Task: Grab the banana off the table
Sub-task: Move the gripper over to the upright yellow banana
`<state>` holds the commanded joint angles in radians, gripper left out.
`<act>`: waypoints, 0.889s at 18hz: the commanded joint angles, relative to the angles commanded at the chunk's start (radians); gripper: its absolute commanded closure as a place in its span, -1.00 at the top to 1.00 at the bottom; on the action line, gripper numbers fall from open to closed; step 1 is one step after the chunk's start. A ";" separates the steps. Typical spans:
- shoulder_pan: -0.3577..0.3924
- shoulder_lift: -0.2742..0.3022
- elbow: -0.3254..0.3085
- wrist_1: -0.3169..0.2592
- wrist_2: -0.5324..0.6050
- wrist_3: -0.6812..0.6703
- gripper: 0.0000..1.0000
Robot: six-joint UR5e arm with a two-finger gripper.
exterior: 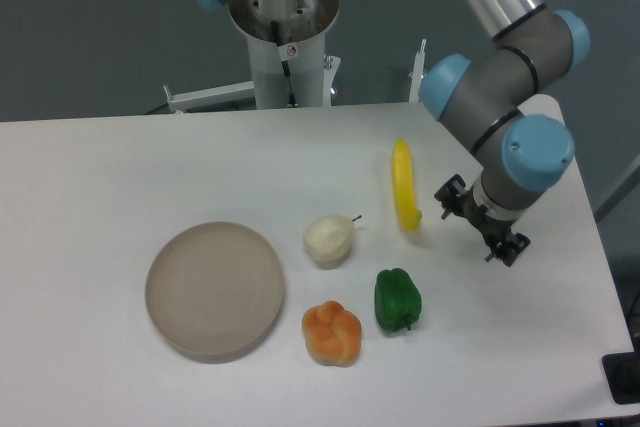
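The banana (403,185) is slim and bright yellow, and lies lengthwise on the white table (120,167), right of centre. My gripper (479,223) hangs just to the banana's right, a short gap away and not touching it. I look down on it from above. Its black finger links splay out on both sides of the wrist, so it looks open with nothing held. The wrist largely hides the fingertips.
A pale round fruit (329,239) sits left of the banana, with a green pepper (397,299) and an orange-yellow lobed pepper (332,333) nearer the front. A beige plate (215,290) lies at the left. The arm's base column (287,37) stands behind the table.
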<state>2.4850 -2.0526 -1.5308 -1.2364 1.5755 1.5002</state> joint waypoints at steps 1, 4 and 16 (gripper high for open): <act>0.002 0.012 -0.023 0.002 -0.006 0.000 1.00; 0.017 0.049 -0.098 0.017 -0.060 -0.014 1.00; 0.020 0.080 -0.275 0.192 -0.109 -0.282 1.00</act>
<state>2.5050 -1.9727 -1.8055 -1.0448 1.4665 1.2184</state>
